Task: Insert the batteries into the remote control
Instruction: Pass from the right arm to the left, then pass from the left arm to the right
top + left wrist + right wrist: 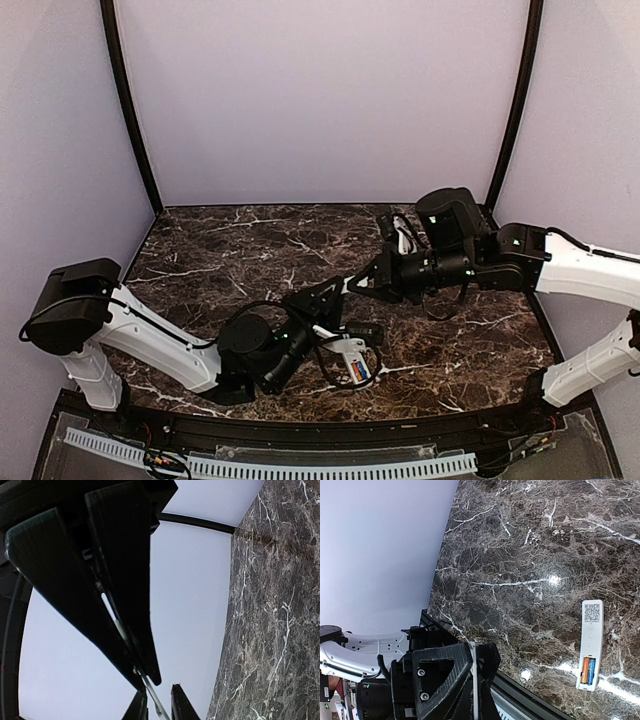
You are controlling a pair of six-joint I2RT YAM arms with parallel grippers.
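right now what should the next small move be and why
Probably open the right pincer: both batteries already sit in the remote control, and the thin white cover looks pinched by the left pincer too, ready to carry it over.

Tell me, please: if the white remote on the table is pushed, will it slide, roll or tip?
The remote lies flat on the glossy table, so it will probably slide, not roll or tip. Its open bay shows both batteries; tilting it might spill them.
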